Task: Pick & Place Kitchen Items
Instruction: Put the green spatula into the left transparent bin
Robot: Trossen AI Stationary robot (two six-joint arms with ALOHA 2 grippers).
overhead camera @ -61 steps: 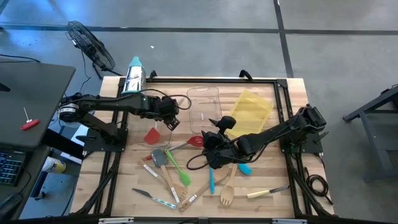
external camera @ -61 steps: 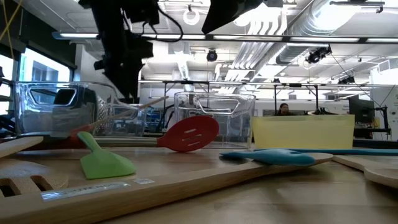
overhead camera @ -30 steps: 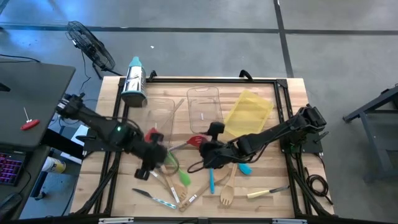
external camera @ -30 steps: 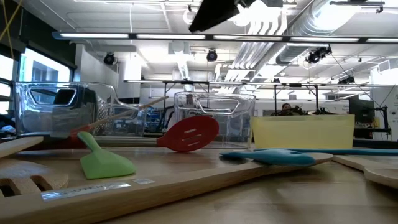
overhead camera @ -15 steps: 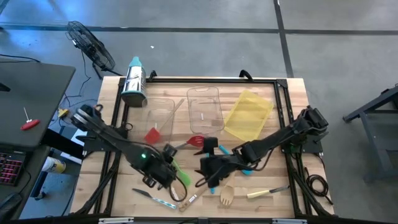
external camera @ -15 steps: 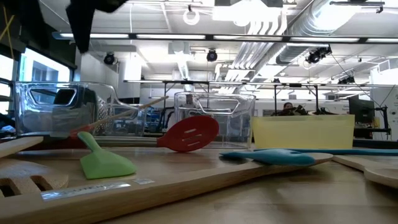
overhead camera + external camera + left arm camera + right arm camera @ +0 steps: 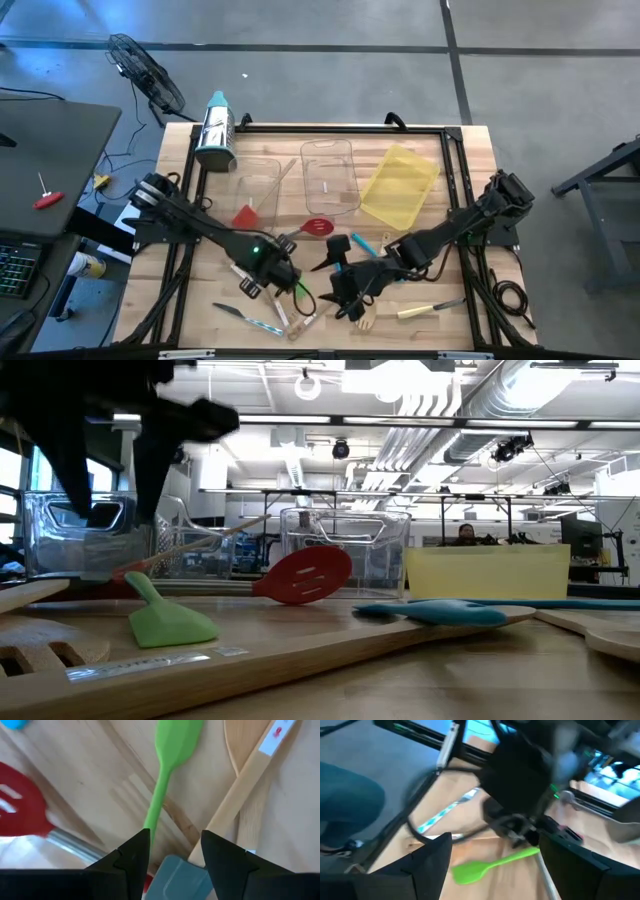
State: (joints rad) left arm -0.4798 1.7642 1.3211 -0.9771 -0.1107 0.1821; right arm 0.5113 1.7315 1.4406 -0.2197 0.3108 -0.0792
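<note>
1. Both arms have swung from the bins at the back of the desk point(image 7: 455, 150) down to the utensil pile at the front edge.
2. Left tool point(image 7: 283, 283), its fingers spread and empty, now hovers over the green spatula point(image 7: 170, 755); a grey-blue spatula blade point(image 7: 178, 879) lies between its fingertips.
3. Right tool point(image 7: 345, 290) has come alongside, fingers wide apart and holding nothing, looking across at the left arm and the green spatula.
4. Wooden spoons point(image 7: 248, 775) and a red slotted spatula point(image 7: 318, 227) lie on the desk.
5. Likely meaning: a new pick is starting; the close-set arms could collide.
</note>
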